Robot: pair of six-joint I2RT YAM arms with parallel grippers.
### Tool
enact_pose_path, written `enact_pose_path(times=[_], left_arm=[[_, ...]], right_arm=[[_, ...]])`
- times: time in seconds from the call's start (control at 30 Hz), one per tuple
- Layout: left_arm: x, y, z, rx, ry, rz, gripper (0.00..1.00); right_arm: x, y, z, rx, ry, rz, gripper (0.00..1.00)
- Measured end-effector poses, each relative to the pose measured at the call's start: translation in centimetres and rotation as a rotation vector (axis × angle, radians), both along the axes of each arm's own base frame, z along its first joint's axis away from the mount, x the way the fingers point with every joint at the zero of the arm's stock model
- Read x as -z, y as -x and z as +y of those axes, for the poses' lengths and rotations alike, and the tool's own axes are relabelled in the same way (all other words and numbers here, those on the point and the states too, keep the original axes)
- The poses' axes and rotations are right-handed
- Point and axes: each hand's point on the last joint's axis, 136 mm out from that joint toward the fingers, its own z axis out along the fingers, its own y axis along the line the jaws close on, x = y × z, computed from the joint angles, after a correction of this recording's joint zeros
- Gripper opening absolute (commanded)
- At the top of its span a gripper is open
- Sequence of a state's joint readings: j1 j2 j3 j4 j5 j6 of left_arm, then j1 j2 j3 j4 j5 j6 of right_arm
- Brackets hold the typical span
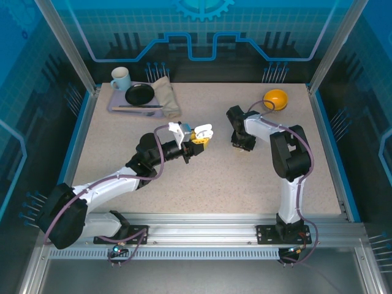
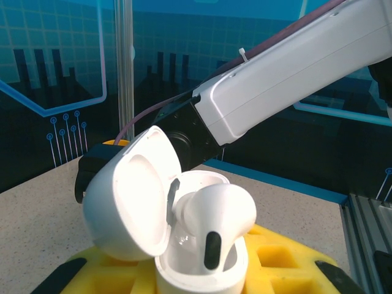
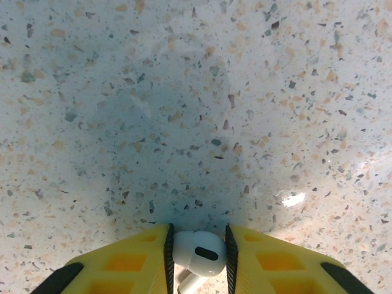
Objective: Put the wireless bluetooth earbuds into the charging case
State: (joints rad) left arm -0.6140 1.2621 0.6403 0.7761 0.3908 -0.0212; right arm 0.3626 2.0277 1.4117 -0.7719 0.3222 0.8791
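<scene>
A: Left hand (image 1: 202, 136), state?
B: Clenched on the white charging case (image 2: 128, 196), held above the desk (image 3: 184, 92). Lid hinged open. One white earbud (image 2: 220, 211) sits partway in it, stem down.
A: Right hand (image 3: 196, 240)?
B: Part open, with a second white earbud (image 3: 199, 252) between its yellow pads, low over bare speckled desk, well apart from the case

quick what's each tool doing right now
left tool: closed, holding the open white charging case
right tool: part open around a white earbud just above the table
</scene>
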Motion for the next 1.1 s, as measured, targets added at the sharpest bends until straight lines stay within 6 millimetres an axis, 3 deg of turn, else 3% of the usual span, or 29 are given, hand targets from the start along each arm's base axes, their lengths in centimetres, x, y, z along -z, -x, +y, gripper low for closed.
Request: enact_pose_path(times=[0.3, 0.5, 0.63, 0.93, 1.1], left_arm=[[0.0, 0.0, 0.0, 0.0, 0.0, 0.0, 0.0], [0.0, 0.0, 0.0, 0.0, 0.0, 0.001, 0.0], [0.0, 0.0, 0.0, 0.0, -0.001, 0.002, 0.0], [-0.5, -0.1, -0.1, 0.006, 0.003, 0.001, 0.0], [-1.7, -0.1, -0.4, 0.023, 0.017, -0.015, 0.0]], right_arm=[[-0.8, 2.1, -0.8, -0.034, 0.004, 0.001, 0.25], [-4.8, 2.2, -0.8, -0.059, -0.033, -0.113, 0.25], [-9.5, 2.1, -0.6, -0.097, -0.083, -0.252, 0.24], [-22.8, 3.1, 0.0, -0.222, -0.197, -0.639, 0.24], [-29.4, 4.3, 2.0, -0.352, -0.271, -0.832, 0.24]])
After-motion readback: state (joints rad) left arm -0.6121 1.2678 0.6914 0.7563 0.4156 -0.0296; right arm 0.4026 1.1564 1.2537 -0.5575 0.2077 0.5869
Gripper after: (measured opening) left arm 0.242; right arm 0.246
